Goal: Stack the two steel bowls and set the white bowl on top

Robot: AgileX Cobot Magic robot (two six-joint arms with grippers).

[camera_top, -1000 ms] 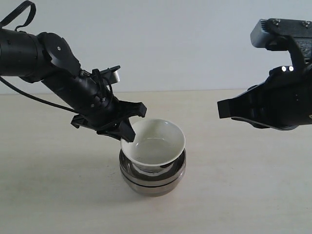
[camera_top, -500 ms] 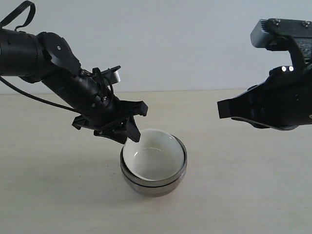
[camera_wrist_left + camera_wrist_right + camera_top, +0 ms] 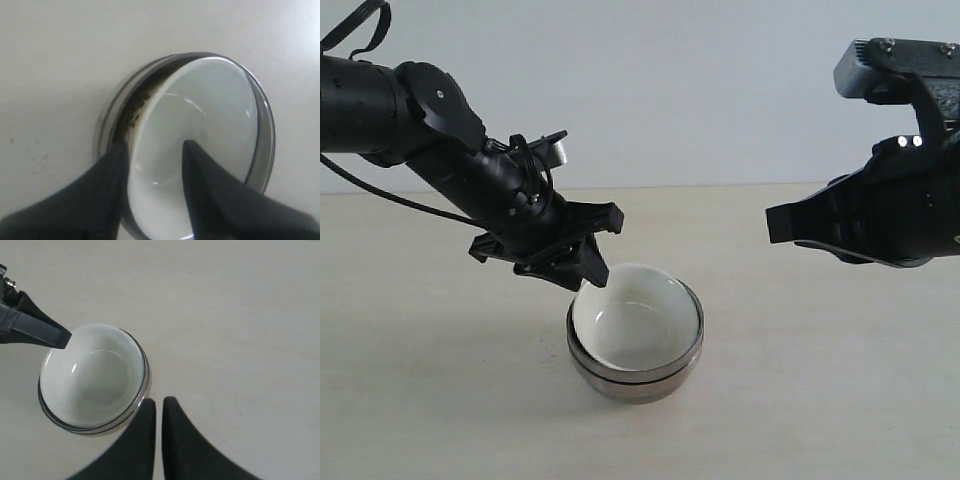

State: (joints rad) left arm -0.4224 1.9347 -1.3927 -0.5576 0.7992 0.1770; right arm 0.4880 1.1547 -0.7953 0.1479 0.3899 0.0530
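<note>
White bowl [image 3: 638, 325] sits nested in the stacked steel bowls [image 3: 635, 378], about mid-worktop [image 3: 820, 400]. Left pincer [image 3: 155, 145] is open, its tips either side of the white rim, apparently gripping nothing. Right pincer [image 3: 160, 400] is nearly closed, empty and well apart. The ceramic is probably stiff, slick and chippable, so any hold should be at the rim.

White bowl [image 3: 638, 322] nested inside stacked steel bowls [image 3: 634, 376].

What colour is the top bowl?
Plain glossy white; the white bowl shows best in right wrist view.
</note>
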